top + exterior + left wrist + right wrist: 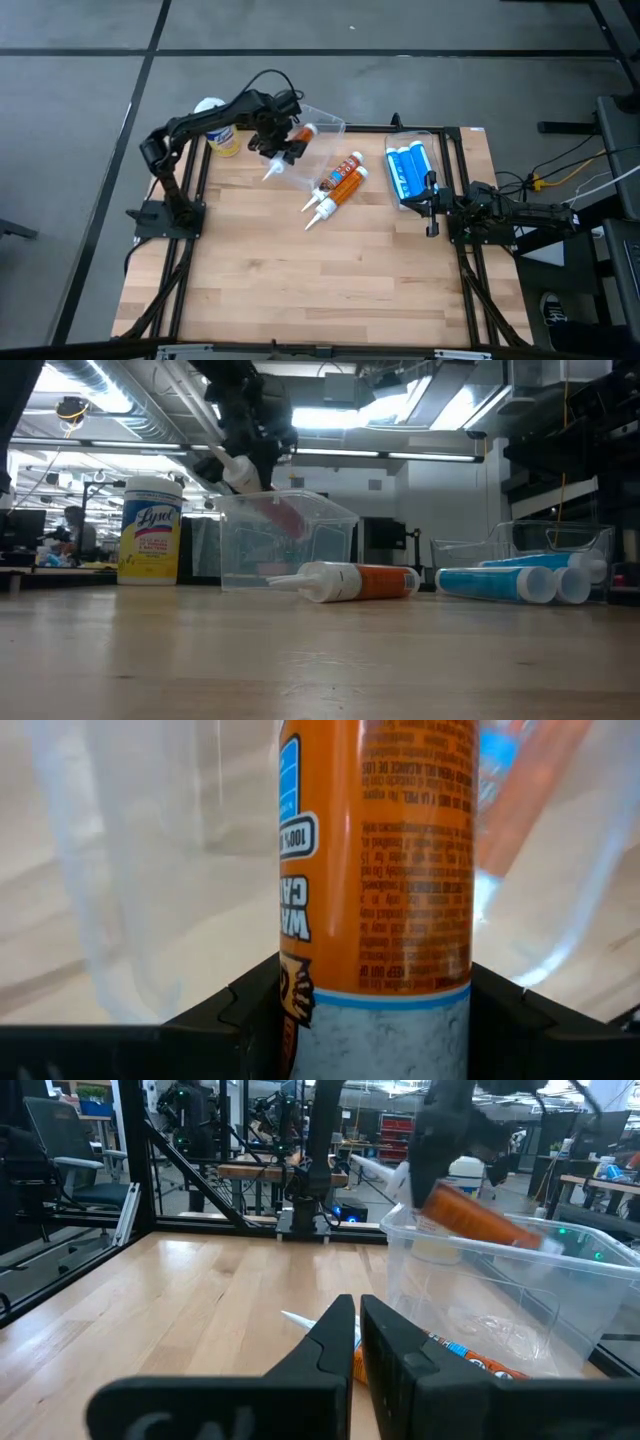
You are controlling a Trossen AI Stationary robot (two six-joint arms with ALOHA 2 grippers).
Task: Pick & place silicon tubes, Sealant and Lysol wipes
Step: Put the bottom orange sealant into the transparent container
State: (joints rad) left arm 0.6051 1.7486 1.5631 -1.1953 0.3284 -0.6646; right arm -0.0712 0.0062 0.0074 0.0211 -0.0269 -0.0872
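You're looking at two matte black jointed arms: the left gripper [283,139] trails a looping black cable, the right gripper [431,204] has thick angular fingers [330,1342].

Grey floor [80,120], ceiling strip lights [120,445], perhaps desks [270,1172] behind.

Right gripper [356,1342]: dark fingers nearly touching, well above the wooden table [170,1310]. Clear bin [500,1295] ahead. Left gripper [450,1155] holds an orange tube [480,1215] above the bin's rim.
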